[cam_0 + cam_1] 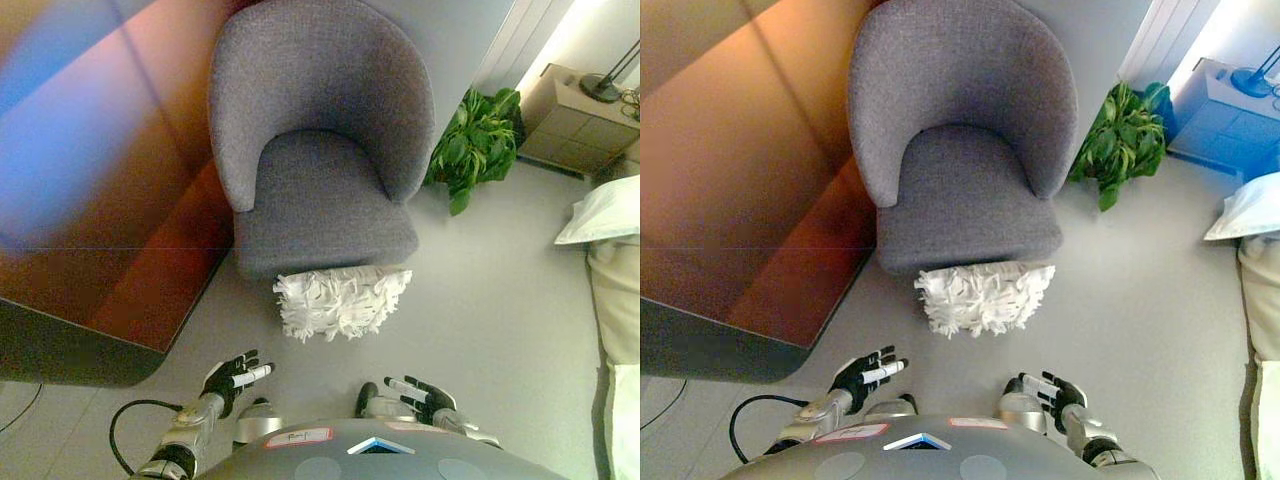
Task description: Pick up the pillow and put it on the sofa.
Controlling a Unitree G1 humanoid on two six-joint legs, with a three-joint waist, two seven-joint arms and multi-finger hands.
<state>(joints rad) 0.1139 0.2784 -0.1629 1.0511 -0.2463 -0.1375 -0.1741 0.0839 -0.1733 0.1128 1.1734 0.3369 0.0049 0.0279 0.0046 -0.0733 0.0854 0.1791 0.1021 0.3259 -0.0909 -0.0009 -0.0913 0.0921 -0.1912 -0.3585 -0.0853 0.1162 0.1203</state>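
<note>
Left eye view gives us bedside cabinet (572, 118) beige, lamp base on top. White shaggy pillow (340, 301) on floor, touching grey armchair (318, 140) front. Left hand (232, 379), right hand (418, 396): fingers straight, empty, near pillow. Potted plant (478, 143) beside chair.

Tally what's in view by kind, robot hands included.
Grey armchair: 1
White shaggy pillow on the floor against the chair front: 1
Potted plant: 1
Wooden cabinet: 1
Robot hand, left and right, both open, empty: 2
Total: 6
</note>
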